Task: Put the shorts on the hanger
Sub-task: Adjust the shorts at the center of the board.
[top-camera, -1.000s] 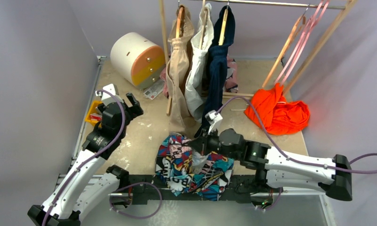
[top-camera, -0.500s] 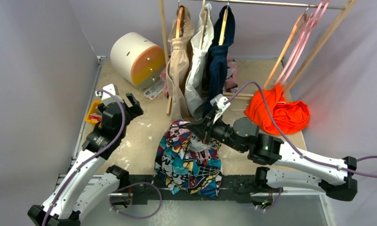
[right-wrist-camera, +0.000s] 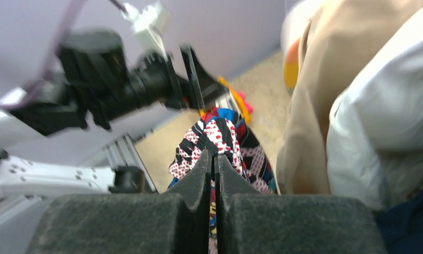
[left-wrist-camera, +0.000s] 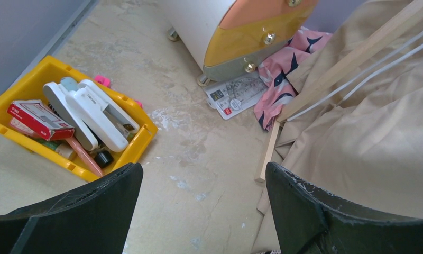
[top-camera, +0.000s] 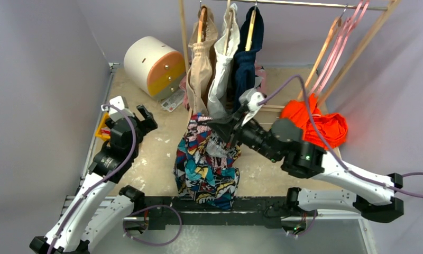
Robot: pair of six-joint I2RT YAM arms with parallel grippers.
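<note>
Comic-print cloth of the shorts hangs in a bunched column from the right gripper, whose two fingers are pressed together on a fold at its top; how much fabric lies between them is hidden by the pads, and the drawstring cannot be picked out. The lower end of the shorts slumps on the table near its front edge. Their top sits just in front of the hems of the beige garment and the white garment on the rack, with the navy garment beside those. In the right wrist view the left arm beyond the fingertips is blurred. The hanger leans at the rack's right end among the pink hangers, well apart from the shorts; its hook is too small to make out. Below it lies the orange garment, partly covered by the right arm. The left gripper is spread wide and holds nothing, above bare table between a yellow bin and the beige cloth.
</note>
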